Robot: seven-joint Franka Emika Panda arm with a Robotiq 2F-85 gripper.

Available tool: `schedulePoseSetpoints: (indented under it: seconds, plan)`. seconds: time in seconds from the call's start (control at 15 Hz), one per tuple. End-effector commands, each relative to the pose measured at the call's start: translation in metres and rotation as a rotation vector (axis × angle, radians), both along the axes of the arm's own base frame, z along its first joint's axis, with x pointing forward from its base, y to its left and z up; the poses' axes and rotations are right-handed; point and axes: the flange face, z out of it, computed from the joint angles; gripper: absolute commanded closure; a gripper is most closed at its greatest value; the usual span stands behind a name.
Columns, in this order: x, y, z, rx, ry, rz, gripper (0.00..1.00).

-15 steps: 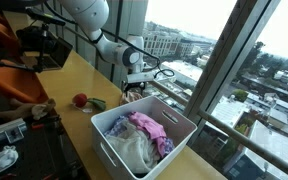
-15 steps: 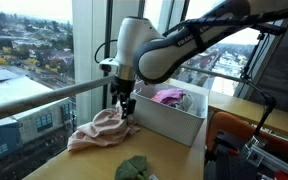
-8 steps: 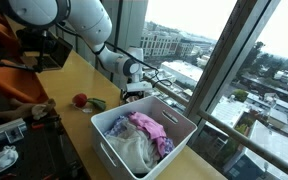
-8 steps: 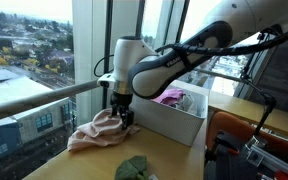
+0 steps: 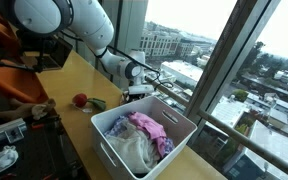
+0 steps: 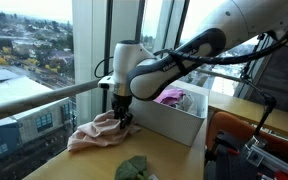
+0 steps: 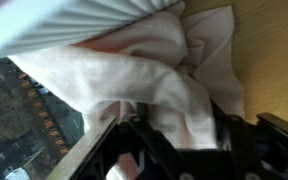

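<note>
Pink cloth (image 6: 92,133) is lying crumpled on the tabletop (image 6: 69,165), just left of the white bin (image 6: 174,122). Arm (image 6: 169,62) is reaching in from the right above the cloth, wrist pointing straight down, gripper (image 6: 125,120) pressing into the cloth's right edge. In the wrist view the jaws are straddling a bunched fold; cannot tell whether they are pinching it.

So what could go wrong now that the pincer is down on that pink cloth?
The pincer sits on one bunched fold of the pink cloth, so it might pinch only a thin layer that slips out. The cloth lies close beside the white bin; a lift could drag it along the bin's wall. Its loose end trails toward the window-side edge of the table and could slide off.
</note>
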Motion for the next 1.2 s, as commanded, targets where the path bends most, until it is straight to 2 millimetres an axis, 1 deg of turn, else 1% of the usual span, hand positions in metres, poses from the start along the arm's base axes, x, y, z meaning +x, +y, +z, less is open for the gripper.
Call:
schedulePoseSetpoints:
  seconds: [0.0,0.2,0.27,0.47,0.6,0.93,1.13]
  plan:
    - [0.009,-0.009,0.017,-0.022,0.003,-0.002,0.71]
    - [0.016,-0.023,0.046,-0.018,-0.024,-0.031,0.95]
    - [0.017,-0.028,0.061,-0.016,-0.04,-0.039,0.99]
    - [0.017,-0.037,0.099,-0.006,-0.081,-0.064,1.0]
    - [0.013,-0.035,0.122,-0.006,-0.103,-0.073,0.98]
    - [-0.006,-0.017,0.176,-0.005,-0.161,-0.073,0.98]
    - [-0.02,-0.007,0.219,0.003,-0.207,-0.084,0.98]
